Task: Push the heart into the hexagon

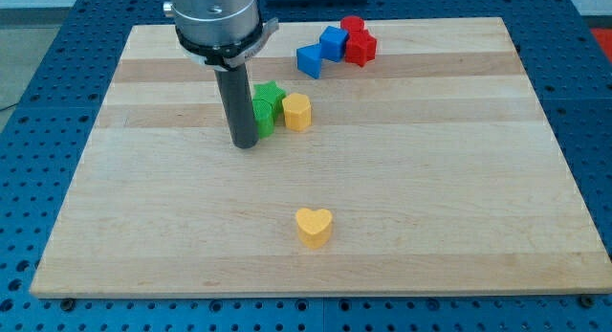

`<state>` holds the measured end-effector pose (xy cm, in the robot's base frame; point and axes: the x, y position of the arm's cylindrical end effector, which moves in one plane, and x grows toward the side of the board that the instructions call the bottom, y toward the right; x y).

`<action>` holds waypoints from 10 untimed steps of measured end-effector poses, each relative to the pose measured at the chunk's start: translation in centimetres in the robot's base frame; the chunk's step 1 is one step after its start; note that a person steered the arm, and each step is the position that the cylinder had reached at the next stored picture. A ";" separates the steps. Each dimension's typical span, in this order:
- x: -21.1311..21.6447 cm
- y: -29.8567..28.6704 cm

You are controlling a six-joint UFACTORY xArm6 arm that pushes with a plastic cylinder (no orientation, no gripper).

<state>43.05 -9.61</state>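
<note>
No hand here, nothing held: only my tip (246, 143) planted on the wooden board (143, 227), touching the green block (266, 106) beside the yellow hexagon (297, 112). Well apart toward the bottom edge, the yellow heart (314, 226). Near the top edge, blue blocks (320, 52) and red blocks (359, 42) clustered.

A pale, smooth, matt wooden board (143, 208) with visible grain is shown, a matt dark rod (243, 107) under a brushed metal collar (215, 16), and plastic-looking, slightly glossy blocks (313, 226).
</note>
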 end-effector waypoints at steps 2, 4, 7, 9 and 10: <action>9.8 -7.1; 18.7 -4.6; 6.7 10.4; 3.0 10.5; 6.8 10.8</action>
<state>49.87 1.18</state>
